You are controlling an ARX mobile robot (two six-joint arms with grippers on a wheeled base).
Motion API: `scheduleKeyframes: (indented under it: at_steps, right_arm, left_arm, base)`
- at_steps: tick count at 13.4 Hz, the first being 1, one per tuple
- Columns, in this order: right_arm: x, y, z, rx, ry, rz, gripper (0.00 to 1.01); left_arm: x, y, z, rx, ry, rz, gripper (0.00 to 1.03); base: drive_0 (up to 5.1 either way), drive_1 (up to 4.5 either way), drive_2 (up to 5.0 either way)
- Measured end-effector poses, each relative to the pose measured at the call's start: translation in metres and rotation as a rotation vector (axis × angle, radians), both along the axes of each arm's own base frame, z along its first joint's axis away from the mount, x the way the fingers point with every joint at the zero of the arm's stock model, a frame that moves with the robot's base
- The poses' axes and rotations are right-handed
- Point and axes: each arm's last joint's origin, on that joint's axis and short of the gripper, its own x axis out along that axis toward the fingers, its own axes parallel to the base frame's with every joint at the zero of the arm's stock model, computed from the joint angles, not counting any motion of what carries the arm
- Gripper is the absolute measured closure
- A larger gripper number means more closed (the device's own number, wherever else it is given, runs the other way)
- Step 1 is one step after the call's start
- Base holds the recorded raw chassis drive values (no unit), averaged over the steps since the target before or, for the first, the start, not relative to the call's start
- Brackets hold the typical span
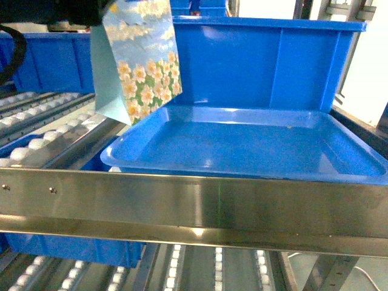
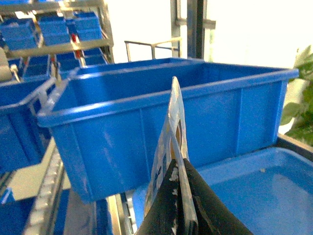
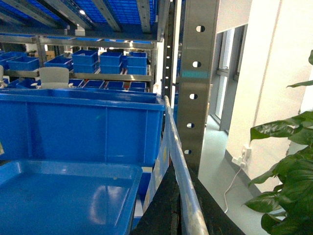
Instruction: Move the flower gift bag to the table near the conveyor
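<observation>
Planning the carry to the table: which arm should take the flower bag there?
Left. Its fingers pinch the bag shut, and it hangs lifted above the conveyor, so no regrasp looks needed.

- In my head view the flower gift bag (image 1: 142, 57) runs off the top edge, so I cannot see what holds it.
- Left wrist view: the bag's print is edge-on, unreadable; the left gripper (image 2: 182, 205) is cut off below.
- Right wrist view: the right gripper (image 3: 178, 210) is dark; I cannot judge its grip.
</observation>
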Motion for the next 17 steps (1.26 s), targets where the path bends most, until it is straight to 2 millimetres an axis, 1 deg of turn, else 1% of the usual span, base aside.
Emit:
scheduleKeyframes:
  at_steps: [2,5,6,7,9,10,11,12,14,17]
  right_arm:
    - [0.000,0.000,0.000,0.000,0.000,0.000,0.99]
    - [0.000,0.000,0.000,0.000,0.000,0.000,0.99]
    - [0.000,0.000,0.000,0.000,0.000,0.000,0.99]
    - [0.000,0.000,0.000,0.000,0.000,0.000,0.99]
    - [0.000,0.000,0.000,0.000,0.000,0.000,0.99]
    - [0.000,0.000,0.000,0.000,0.000,0.000,0.99]
    - [0.000,0.000,0.000,0.000,0.000,0.000,0.99]
    - [0.000,0.000,0.000,0.000,0.000,0.000,0.99]
    - [0.000,0.000,0.000,0.000,0.000,-0.002,0.99]
    - [0.000,0.000,0.000,0.000,0.001,-0.004,0.99]
  left_arm:
    - [-0.024,0.014,0.014,-0.013,-0.117,0.032,1.01]
    - [-0.075,0.036,0.031,-0.022,-0.271,0.095,1.01]
    - [-0.093,0.047,0.030,-0.021,-0.312,0.142,1.01]
    - [-0.109,0.057,0.028,-0.021,-0.309,0.198,1.01]
    - [-0.132,0.068,0.026,-0.027,-0.300,0.255,1.01]
    - [-0.143,0.070,0.027,-0.038,-0.302,0.262,1.01]
    - [-0.149,0.070,0.027,-0.045,-0.313,0.262,1.01]
    - [-0.149,0.070,0.028,-0.048,-0.318,0.256,1.01]
    - [-0.148,0.069,0.025,-0.043,-0.301,0.252,1.01]
    - [-0.148,0.069,0.026,-0.047,-0.306,0.247,1.01]
  base:
    - [0.0,0.00,0.0]
    - [0.0,0.00,0.0]
    - [0.0,0.00,0.0]
    - [0.0,0.00,0.0]
    - [0.0,0.00,0.0]
    - [0.0,0.00,0.0]
    - [0.0,0.00,0.0]
    - [0.0,0.00,0.0]
    - [-4.9,2.52,2.5]
    - [-4.7,2.68,2.7]
